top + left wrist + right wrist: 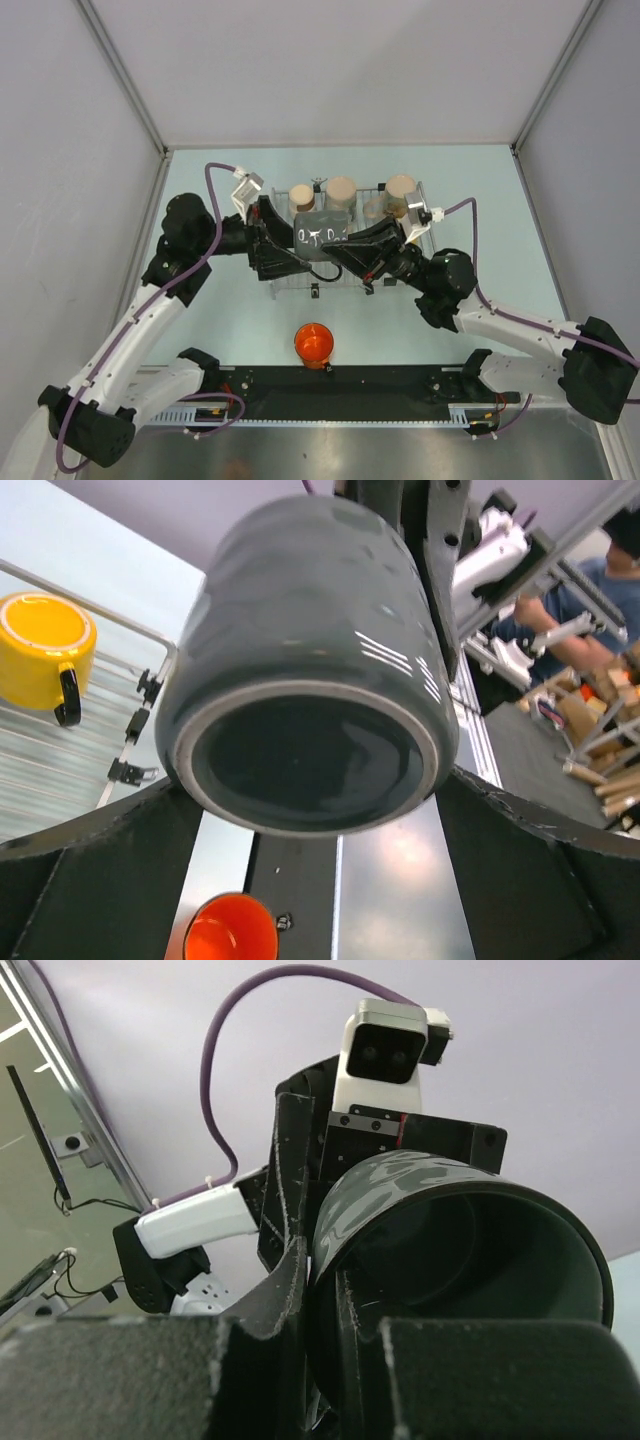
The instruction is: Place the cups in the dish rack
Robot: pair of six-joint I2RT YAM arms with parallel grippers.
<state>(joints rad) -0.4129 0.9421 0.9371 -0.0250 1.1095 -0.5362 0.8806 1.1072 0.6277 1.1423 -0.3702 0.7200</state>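
Transfer of the grey mug (320,232) above the rack (285,276), seen from overhead and from both wrists. The mug lies on its side in the air between the two arms, with its base towards the left wrist camera and its open mouth towards the right one. The left gripper (288,248) has its fingers (90,880) spread wide open, one on each flank of the body but not yet closed on it. The right gripper (345,245) meets the mug at the mouth; its fingers are drawn close together with the rim wall in the narrow gap between them, which reads as a pinch on the rim, though the contact itself is blurred. Other cups (341,190) already stand along the far side of the rack, and a yellow cup (45,640) sits on the bars near one edge. The orange cup (314,343) is on the table (450,180), well apart from the rack, near the arm bases. The step in hand is judged to be a handover or regrasp of the mug, not yet its placement. The next move calls for the left gripper to close on the mug and the right one to let go, then a turn of the mug and a descent onto free bars at the near side, clear of the standing cups. The orange cup remains to be fetched.
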